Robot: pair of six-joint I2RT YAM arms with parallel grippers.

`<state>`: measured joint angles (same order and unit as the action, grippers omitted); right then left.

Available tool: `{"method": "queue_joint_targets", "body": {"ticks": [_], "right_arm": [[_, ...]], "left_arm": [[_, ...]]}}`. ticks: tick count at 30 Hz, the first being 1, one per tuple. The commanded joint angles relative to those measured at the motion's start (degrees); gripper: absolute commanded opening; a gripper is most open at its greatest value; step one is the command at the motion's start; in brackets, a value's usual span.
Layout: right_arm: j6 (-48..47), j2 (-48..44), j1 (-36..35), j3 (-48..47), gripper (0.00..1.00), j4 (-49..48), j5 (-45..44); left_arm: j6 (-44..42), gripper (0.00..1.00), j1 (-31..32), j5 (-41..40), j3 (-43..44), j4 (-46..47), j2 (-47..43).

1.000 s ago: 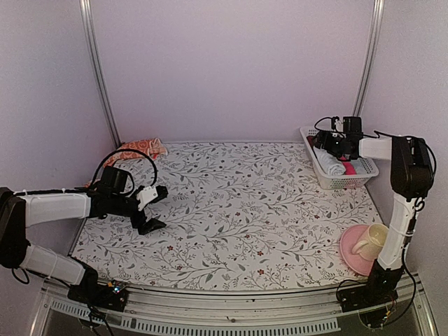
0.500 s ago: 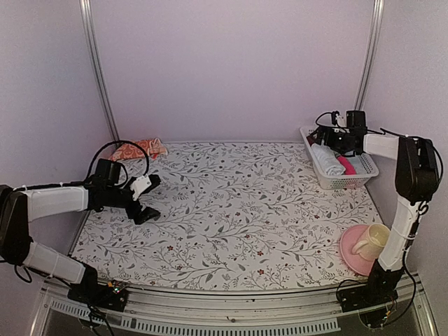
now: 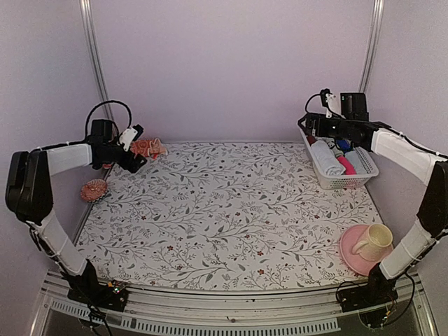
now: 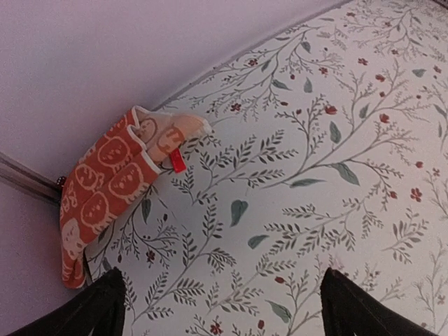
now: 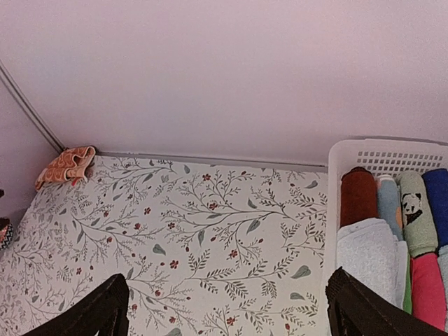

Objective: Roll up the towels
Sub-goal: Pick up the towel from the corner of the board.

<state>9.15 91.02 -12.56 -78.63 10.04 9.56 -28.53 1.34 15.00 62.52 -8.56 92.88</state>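
a: where does the orange-red towel (image 3: 147,148) lie relative to the left gripper (image 3: 133,147)?

b: in the top view it sits at the upper left of the worktop (image 3: 231,210), against the back wall. the left gripper hovers just in front of it, jaws spread wide, nothing between them. in the left wrist view the towel (image 4: 115,178) occupies the left of the frame, above and ahead of the two dark fingertips (image 4: 98,315) at the bottom edge; they are apart from it.

a: material and shape?

b: soft cloth, bunched into a loose elongated fold, orange-red with pale cartoon face prints, a white edge and a small red tag.

a: state of the right gripper (image 3: 323,115)?

b: raised at the upper right of the top view, above the far left corner of the white basket (image 3: 364,175), jaws wide apart, empty. its wrist view shows both dark fingertips (image 5: 91,315) at the bottom corners, clear of everything.

a: basket contents?

b: a perforated plastic basket (image 5: 392,150) holding rolled cloths side by side: a pale grey-blue roll (image 5: 367,255), brown, green with a panda print, dark blue and pink ones. whether the grey-blue roll is the light blue towel cannot be told.

a: worktop surface?

b: flat, white, printed with leafy vines and small red flowers.
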Motion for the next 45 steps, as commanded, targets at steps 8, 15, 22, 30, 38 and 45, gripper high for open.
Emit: {"method": "queue_joint_targets", "body": {"ticks": [8, 15, 22, 30, 38, 45], "right_arm": [[7.40, -16.83, -4.00, 22.16, 0.99, -7.16, -0.43], [9.31, -20.97, -7.97, 28.05, 0.99, -10.21, 0.73], [9.01, -16.22, -16.61, 27.24, 0.92, -10.32, -3.15], [8.57, -10.56, -23.18, 24.30, 0.92, -10.68, -4.96], [8.15, -5.35, -26.67, 21.75, 0.92, -11.35, -4.56], [5.94, -1.76, -28.15, 19.11, 0.92, -10.04, -3.81]], "left_arm": [[3.71, 0.97, -0.58, -12.87, 35.13, -8.79, 33.24], [4.85, 0.88, -0.56, -18.58, 50.34, -13.21, 46.44], [2.73, 0.81, -0.46, -23.71, 55.50, -13.22, 52.74], [-0.60, 0.75, -0.11, -25.67, 58.56, -11.01, 56.65], [-3.28, 0.00, 0.92, -24.41, 59.12, -12.85, 57.42], [-4.01, 0.00, 2.87, -16.52, 49.53, -12.17, 47.37]]}}
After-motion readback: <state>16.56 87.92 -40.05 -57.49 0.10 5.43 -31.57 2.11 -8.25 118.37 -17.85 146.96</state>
